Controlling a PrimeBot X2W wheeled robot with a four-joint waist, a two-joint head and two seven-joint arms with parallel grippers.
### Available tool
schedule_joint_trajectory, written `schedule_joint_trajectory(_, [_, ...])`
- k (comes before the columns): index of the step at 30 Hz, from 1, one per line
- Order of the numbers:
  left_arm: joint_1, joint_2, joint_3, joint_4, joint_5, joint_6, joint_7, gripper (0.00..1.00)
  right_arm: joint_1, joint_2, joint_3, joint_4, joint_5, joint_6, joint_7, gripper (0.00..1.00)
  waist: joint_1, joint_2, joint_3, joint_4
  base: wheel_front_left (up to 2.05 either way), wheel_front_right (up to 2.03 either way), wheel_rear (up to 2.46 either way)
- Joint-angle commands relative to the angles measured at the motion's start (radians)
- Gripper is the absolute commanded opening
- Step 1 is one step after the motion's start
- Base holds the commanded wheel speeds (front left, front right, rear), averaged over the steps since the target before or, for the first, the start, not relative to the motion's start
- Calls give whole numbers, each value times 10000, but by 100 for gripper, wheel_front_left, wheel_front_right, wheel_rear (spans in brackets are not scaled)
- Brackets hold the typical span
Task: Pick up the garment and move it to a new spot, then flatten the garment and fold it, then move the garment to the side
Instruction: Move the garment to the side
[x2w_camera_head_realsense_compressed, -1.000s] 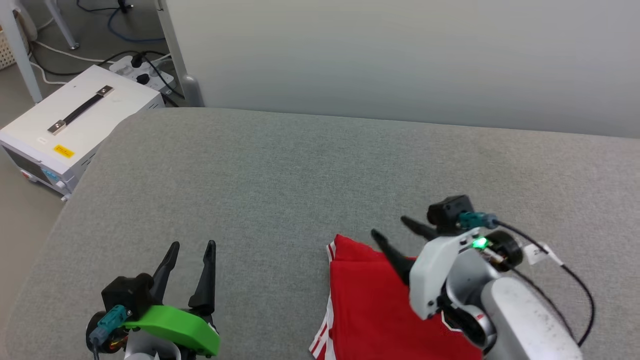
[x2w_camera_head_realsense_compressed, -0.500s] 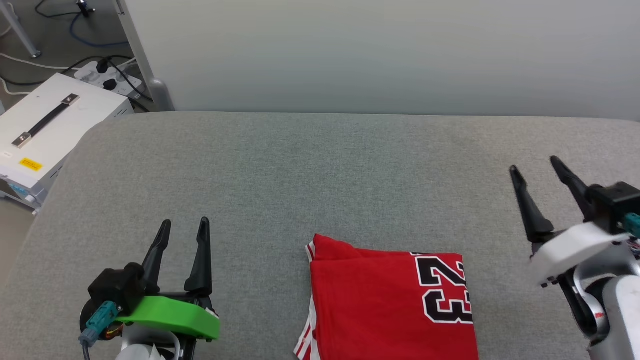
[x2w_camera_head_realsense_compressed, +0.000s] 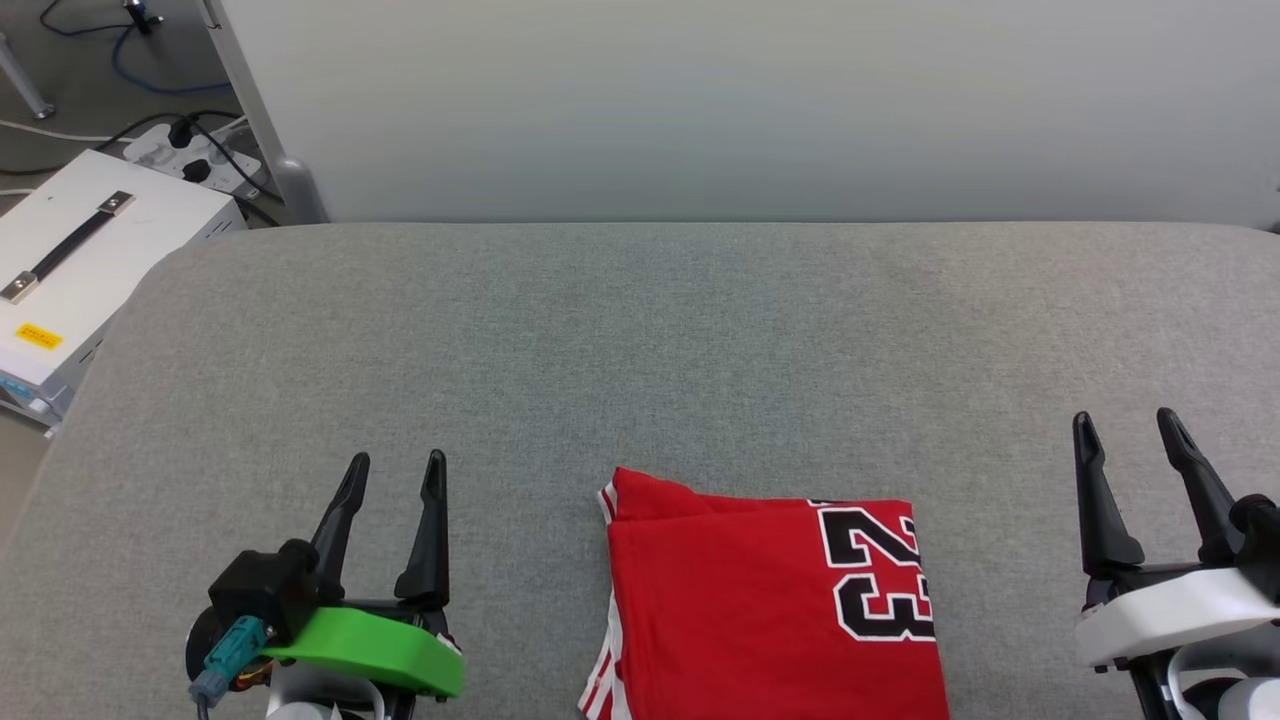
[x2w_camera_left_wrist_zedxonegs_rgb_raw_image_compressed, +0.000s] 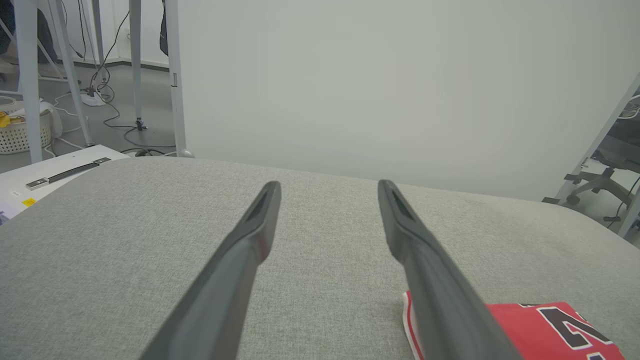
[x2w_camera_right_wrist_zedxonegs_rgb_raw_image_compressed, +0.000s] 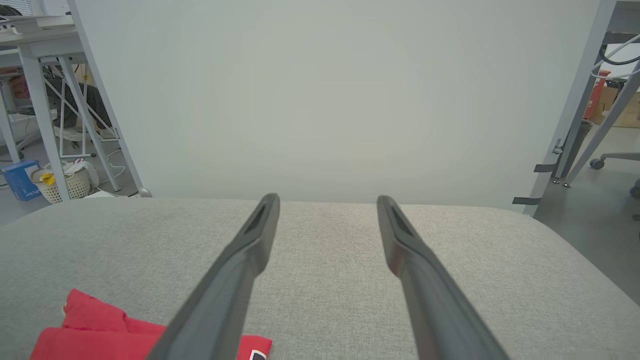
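Left hand (x2w_camera_head_realsense_compressed: 397, 460) and right hand (x2w_camera_head_realsense_compressed: 1125, 418) spread, empty; garment (x2w_camera_head_realsense_compressed: 740, 600) untouched.

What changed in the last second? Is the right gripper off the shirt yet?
Yes. The right gripper drew away from over the garment and swung out to the right. It is now open, clear of the garment and holding nothing. The head camera also panned. The garment stays folded on the grey cushion, and the left gripper stays open.

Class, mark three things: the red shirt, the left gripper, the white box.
red shirt (x2w_camera_head_realsense_compressed: 740, 610), head view, plain red cloth beside the number.
left gripper (x2w_camera_head_realsense_compressed: 397, 460), head view, midway between its fingertips.
white box (x2w_camera_head_realsense_compressed: 120, 260), head view, its top face.
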Motion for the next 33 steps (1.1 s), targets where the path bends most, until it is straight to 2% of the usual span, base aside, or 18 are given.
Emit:
schedule_joint_trajectory(1, [178,-60,30,23,111,-66,-57,100,122,76,4,-64,-82,-7,-80,100,0,120,-7,2,0,0,0])
schedule_joint_trajectory(7, [154,-99,-20,8,194,-92,-57,100,138,176,123,61,-53,-7,-62,100,0,120,26,46,0,0,0])
schedule_joint_trajectory(12, [102,13,-151,-9,156,-98,-57,100,118,239,98,164,425,-7,631,100,0,120,106,146,0,0,0])
schedule_joint_trajectory(14, [51,90,-257,-18,103,-99,-57,100,249,121,354,249,528,-7,2012,100,0,120,230,265,0,0,0])
schedule_joint_trajectory(21, [-104,176,-332,-99,98,-100,-57,100,332,211,787,-21,903,-7,4981,100,0,120,667,513,0,0,0])
schedule_joint_trajectory(25, [-290,172,-442,-87,109,-100,-57,100,401,430,660,14,976,-7,6762,100,0,120,942,765,0,0,0])
schedule_joint_trajectory(29, [-461,165,-583,-37,127,-101,-57,100,279,609,391,140,836,-7,7673,100,0,120,1205,1047,0,0,0])
schedule_joint_trajectory(33, [-579,182,-609,19,106,-101,-57,100,106,696,191,499,654,-7,8025,100,0,120,1386,1278,0,0,0])
